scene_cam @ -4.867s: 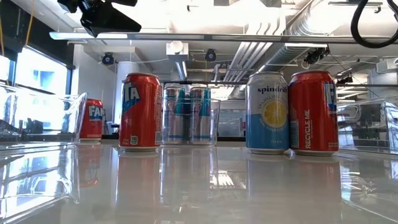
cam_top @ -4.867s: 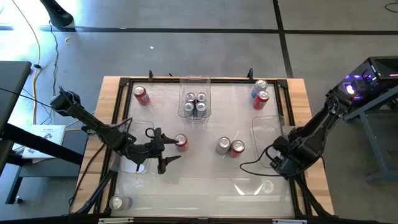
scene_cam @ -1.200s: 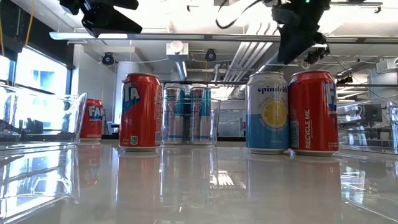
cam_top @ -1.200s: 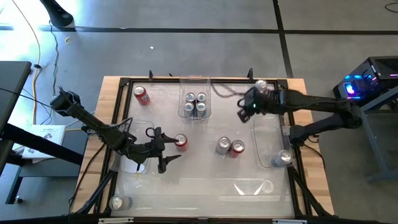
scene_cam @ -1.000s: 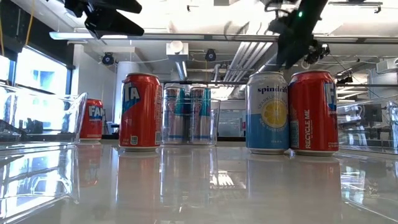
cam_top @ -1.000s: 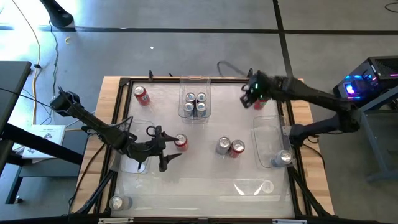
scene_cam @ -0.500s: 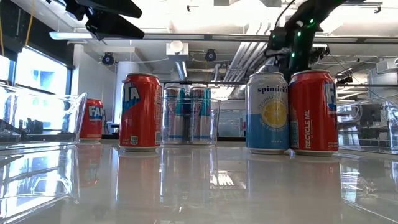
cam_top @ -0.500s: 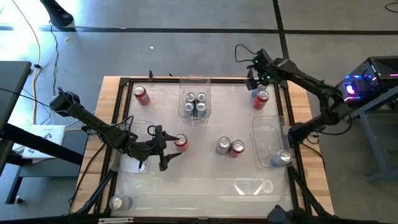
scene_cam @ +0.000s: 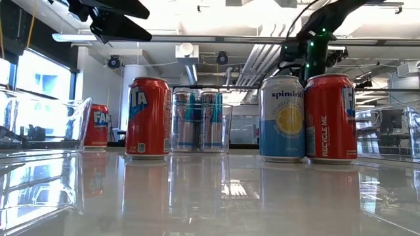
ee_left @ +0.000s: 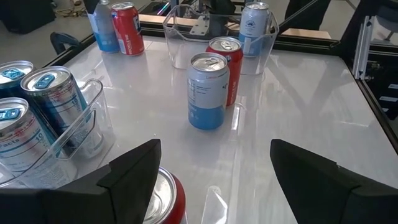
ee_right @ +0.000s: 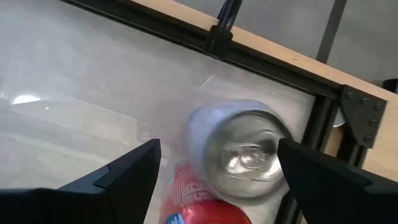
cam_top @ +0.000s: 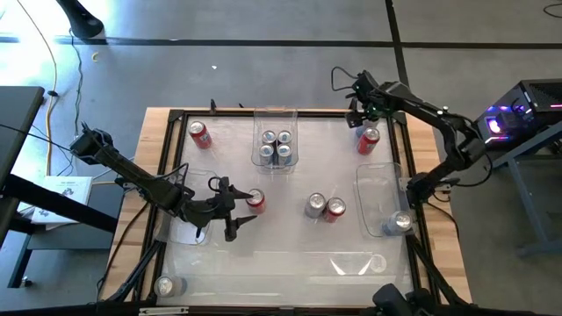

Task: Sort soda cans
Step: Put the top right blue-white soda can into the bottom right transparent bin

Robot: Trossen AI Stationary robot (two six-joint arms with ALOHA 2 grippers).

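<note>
Right gripper (cam_top: pixel 362 112): fingers apart, above the far right corner of the table (cam_top: pixel 290 263), directly over the light blue can (ee_right: pixel 239 146); it holds nothing.
Red can at far right (cam_top: pixel 369 140): it stands touching that blue can, on its near side.
Left gripper (cam_top: pixel 239 216): fingers apart, at the left-centre of the table, with the red can (cam_top: pixel 255 200) just in front of the open fingers; not clamped.
Centre pair: a Spindrift can (cam_top: pixel 315 205) and a red can (cam_top: pixel 335 209) stand side by side, touching.
Far middle bin (cam_top: pixel 276 132): clear, with four silver-blue cans (cam_top: pixel 276 147) inside.
Right bin (cam_top: pixel 378 180): clear, one can (cam_top: pixel 401 222) in its near end.
Far left corner: one red Fanta can (cam_top: pixel 200 134).
Near left corner: one silver can (cam_top: pixel 166 285).
</note>
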